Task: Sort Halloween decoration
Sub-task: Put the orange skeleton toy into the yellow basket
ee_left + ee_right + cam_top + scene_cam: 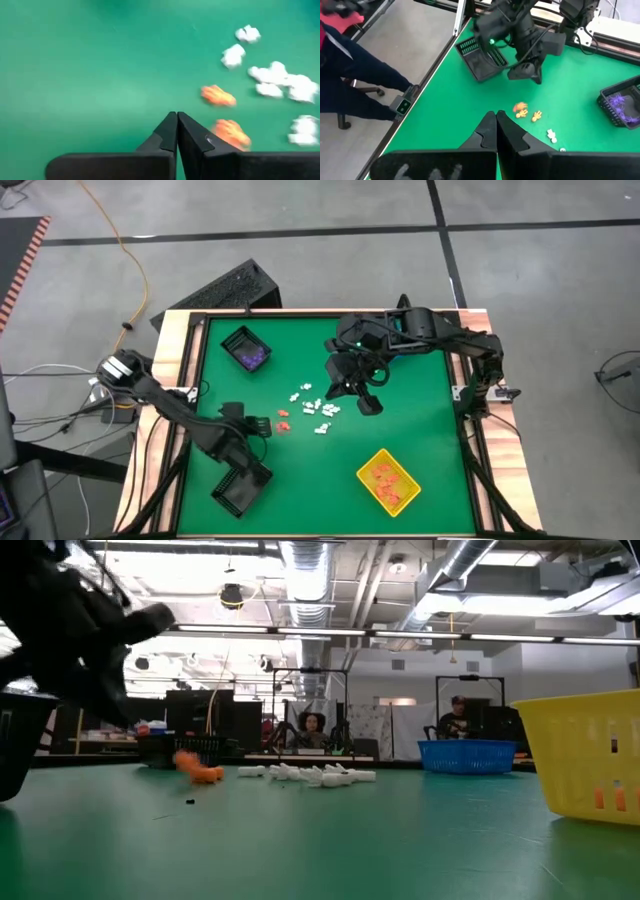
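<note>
We see the Halloween decoration [312, 408] scattered mid-tabletop [420, 410]: white pieces [322, 410] clustered together, three orange pieces [283, 420] just beside them. More orange ones lie in the yellow bin [389, 481], purple ones in the black bin [246, 349]. Our left tool [262, 425], clenched and empty, hovers near the orange trio; our right tool [369, 404], also clenched, hangs beside the white cluster.

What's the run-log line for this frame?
left gripper: shut, empty, by orange pieces | right gripper: shut, empty, above white pieces | yellow bin: holds orange | black bin: holds purple
</note>
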Tool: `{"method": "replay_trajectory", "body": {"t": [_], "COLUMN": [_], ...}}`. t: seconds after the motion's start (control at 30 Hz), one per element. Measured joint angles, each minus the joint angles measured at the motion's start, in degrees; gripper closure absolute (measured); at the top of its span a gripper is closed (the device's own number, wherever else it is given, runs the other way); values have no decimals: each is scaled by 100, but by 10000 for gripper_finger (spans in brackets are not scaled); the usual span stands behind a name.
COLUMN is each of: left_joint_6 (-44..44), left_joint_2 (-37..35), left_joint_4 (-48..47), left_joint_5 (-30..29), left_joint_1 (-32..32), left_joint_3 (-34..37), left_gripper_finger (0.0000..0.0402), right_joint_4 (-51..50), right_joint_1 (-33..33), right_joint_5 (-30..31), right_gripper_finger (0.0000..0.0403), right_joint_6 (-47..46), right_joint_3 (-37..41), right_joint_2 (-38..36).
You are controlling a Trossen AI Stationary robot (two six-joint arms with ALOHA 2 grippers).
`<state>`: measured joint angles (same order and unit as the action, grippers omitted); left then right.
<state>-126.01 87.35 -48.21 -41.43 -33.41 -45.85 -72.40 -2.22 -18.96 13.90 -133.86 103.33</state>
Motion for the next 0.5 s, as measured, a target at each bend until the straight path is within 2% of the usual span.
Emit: {"method": "replay_trajectory", "body": {"t": [0.13, 0.27, 0.37, 0.43, 0.5], "left_joint_6": [1067, 1238, 1646, 2247, 3048], "left_joint_2": [-579, -1044, -1575, -1925, -2314], "left_joint_4": [876, 554, 734, 1011, 1582], "left_joint_5": [-563, -618, -874, -1148, -1535], "left_joint_1": [-5, -14, -145, -289, -496], "left_joint_3": [-68, -33, -50, -43, -43], "left_gripper_finger": [402, 402, 402, 402, 402], "right_joint_4": [44, -53, -57, 64, 302], "right_joint_1": [39, 59, 103, 103, 103], "right_joint_5": [-2, -13, -324, -679, -776], "right_gripper_finger": [383, 383, 383, 383, 383], "right_joint_6": [41, 269, 458, 534, 565], "right_joint_3": [0, 1, 64, 199, 402], "right_joint_2": [0, 0, 0, 0, 0]}}
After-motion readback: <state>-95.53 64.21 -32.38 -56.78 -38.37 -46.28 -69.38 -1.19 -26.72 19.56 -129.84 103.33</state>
